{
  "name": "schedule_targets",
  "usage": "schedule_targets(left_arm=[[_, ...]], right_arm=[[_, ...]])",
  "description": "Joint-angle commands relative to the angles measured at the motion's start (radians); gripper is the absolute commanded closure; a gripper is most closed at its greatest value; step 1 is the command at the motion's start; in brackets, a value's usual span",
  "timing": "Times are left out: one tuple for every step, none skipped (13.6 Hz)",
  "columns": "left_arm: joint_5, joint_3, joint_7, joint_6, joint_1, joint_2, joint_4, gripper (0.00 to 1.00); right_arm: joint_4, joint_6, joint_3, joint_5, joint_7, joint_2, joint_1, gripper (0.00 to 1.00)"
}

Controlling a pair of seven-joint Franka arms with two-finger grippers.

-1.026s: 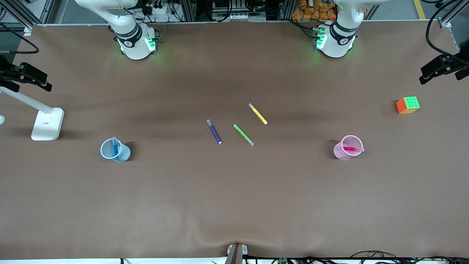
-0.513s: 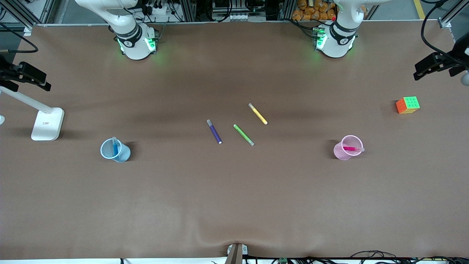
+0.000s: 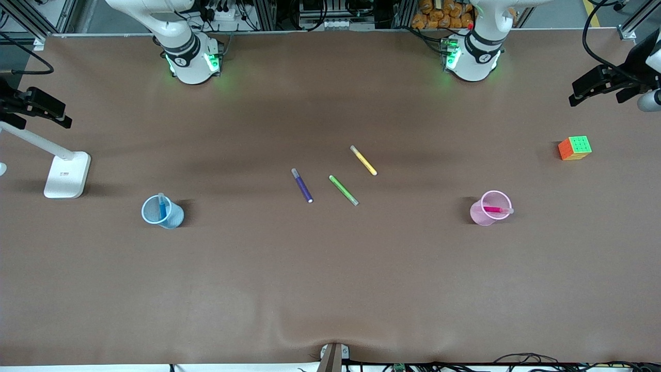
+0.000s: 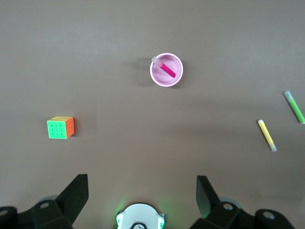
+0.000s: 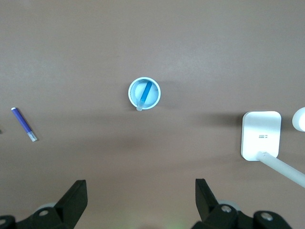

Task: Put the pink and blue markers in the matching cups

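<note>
Plastic, light and slick: pink marker (image 3: 497, 210) in pink cup (image 3: 487, 215), blue marker (image 3: 162, 208) in blue cup (image 3: 164, 217), mid-height in front view; best pinched mid-barrel. Left end effector (image 4: 142, 195) and right end effector (image 5: 141, 198) open, empty.

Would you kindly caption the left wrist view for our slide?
Open left gripper high over table; pink marker resting in pink cup.

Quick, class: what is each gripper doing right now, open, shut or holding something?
Left gripper: open, holding nothing, high over the table.
Right gripper: open, holding nothing, high over the table.
</note>
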Motion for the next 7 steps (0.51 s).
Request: schedule_targets(left_arm=[[-0.01,-0.001,-0.042,-0.001,-0.001,-0.012,-0.003,0.0],[-0.005,-0.001,-0.042,-0.003,-0.001,-0.005,0.011,0.0],[-0.003,-0.001,-0.042,-0.001,-0.001,-0.003,0.014,0.0],[-0.002,-0.001,-0.042,-0.001,-0.003,0.001,0.02,0.0],[-0.002,-0.001,-0.04,-0.001,-0.003,0.006,0.033,0.0],[0.0,-0.001,-0.037,-0.001,-0.006,0.015,0.04,0.0],[0.003,-0.001,-0.021,-0.001,-0.006,0.02,0.05,0.0]], right_arm=[[0.006,-0.008,0.004,0.003,-0.006,-0.008,-0.006,0.0],[0.006,-0.009,0.004,0.003,-0.006,-0.008,-0.006,0.0],[0.006,-0.008,0.004,0.003,-0.006,-0.008,-0.006,0.0],[0.006,-0.008,0.004,0.003,-0.006,-0.008,-0.006,0.0],[0.006,-0.006,0.004,0.003,-0.006,-0.006,-0.006,0.0],[0.006,-0.008,0.004,0.003,-0.006,-0.006,-0.006,0.0],[0.006,-0.008,0.004,0.003,-0.006,-0.006,-0.006,0.0]])
